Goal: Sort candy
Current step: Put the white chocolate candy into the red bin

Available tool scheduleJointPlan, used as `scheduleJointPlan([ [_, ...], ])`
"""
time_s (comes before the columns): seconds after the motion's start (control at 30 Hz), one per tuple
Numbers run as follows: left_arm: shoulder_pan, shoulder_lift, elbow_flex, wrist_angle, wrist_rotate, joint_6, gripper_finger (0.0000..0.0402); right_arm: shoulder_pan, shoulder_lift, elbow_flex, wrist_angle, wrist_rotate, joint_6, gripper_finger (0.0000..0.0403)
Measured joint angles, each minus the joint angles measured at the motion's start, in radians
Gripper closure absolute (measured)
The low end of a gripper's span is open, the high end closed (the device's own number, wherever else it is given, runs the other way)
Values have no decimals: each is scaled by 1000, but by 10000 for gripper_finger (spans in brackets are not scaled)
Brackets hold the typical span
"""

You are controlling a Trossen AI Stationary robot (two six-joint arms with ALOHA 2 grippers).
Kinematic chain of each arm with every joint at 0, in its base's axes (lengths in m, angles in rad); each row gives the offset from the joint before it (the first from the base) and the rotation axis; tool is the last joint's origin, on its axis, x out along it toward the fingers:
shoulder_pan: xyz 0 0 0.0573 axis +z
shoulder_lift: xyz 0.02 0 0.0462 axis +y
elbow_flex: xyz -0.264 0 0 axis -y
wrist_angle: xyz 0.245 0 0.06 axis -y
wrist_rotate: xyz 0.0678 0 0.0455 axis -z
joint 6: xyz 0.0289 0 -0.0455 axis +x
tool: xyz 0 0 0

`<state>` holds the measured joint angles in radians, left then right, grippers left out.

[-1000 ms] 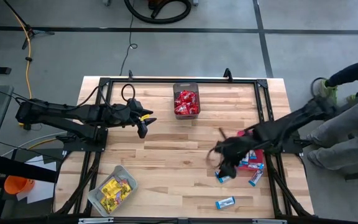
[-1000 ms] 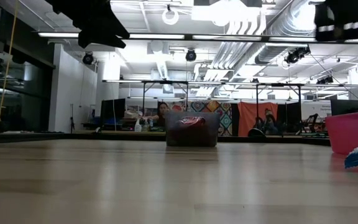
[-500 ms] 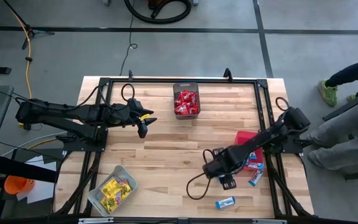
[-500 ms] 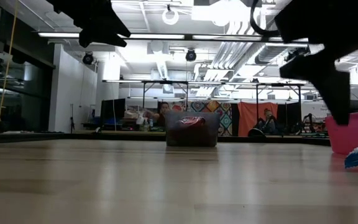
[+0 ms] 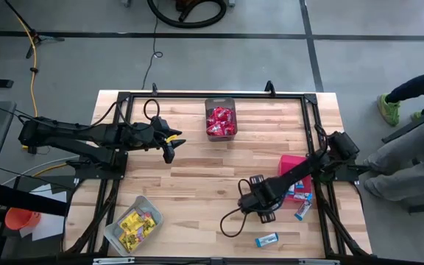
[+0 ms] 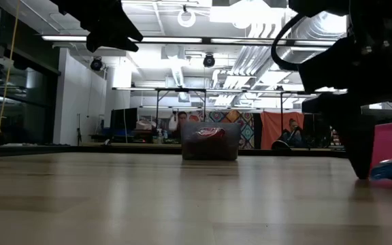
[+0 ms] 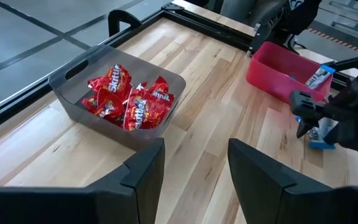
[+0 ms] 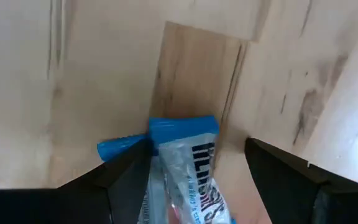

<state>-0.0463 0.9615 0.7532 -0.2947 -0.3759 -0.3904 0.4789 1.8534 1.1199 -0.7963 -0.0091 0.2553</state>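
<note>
A blue-and-white candy packet [image 8: 182, 134] lies flat on the wooden table. My right gripper [image 8: 194, 168] hangs open over it and points down, one finger along each of its long sides. In the high view this gripper [image 5: 262, 211] is right of the table's middle, toward the near edge, and covers the packet. More blue-and-white packets [image 5: 267, 239] [image 5: 302, 211] lie on the table nearby. My left gripper [image 5: 169, 151] is open and holds nothing, raised over the far left part of the table. My right gripper points down over the blue-and-white packet, with its fingers [image 8: 129, 180] lying along the packet's long sides. Whether they touch the packet I cannot tell. The packet lies flat on the table.
A red bin [image 5: 291, 163] with blue-and-white packets stands right of my right gripper. At the far middle is a dark bin [image 5: 221, 103] of red candy. A clear grey bin [image 5: 116, 234] of yellow candy sits near left. A person's legs [image 5: 411, 158] are beyond the right edge.
My right gripper has come down from well above the table to just over it, moving a little toward the near edge. It has rolled about its own axis and tipped to point straight down over the packet. It has stayed open.
</note>
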Motion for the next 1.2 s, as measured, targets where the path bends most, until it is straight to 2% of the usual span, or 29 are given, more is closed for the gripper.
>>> scheduleJointPlan([
  [0.1, 0, 0, 0, 0, 0, 0, 237, -4, -1, -1, 13, 61, 15, 152],
  [0.2, 0, 0, 0, 0, 0, 0, 237, -17, -1, 2, 21, 81, 17, 190],
  [0.27, 0, 0, 0, 0, 0, 0, 237, -25, 0, 6, 23, 85, 14, 231],
  [0.43, 0, 0, 0, 0, 0, 0, 237, -48, 1, 22, 22, 75, 9, 366],
  [0.47, 0, 0, 0, 0, 0, 0, 237, -55, 1, 25, 23, 61, 9, 381],
  [0.63, 0, 0, 0, 0, 0, 0, 237, -75, -51, 31, 19, 69, 12, 370],
  [0.8, 0, 0, 0, -1, -1, 0, 237, -109, -161, 31, -10, 92, -7, 393],
  [1.0, 0, 0, 0, 2, -1, 1, 237, -187, -355, 32, -48, 216, 33, 394],
  [1.1, 0, 0, 0, 24, -1, 12, 237, -250, -457, 23, 46, 224, 62, 394],
  [1.2, 0, 0, 0, 76, -1, 42, 237, -311, -531, -1, 225, 196, 64, 394],
])
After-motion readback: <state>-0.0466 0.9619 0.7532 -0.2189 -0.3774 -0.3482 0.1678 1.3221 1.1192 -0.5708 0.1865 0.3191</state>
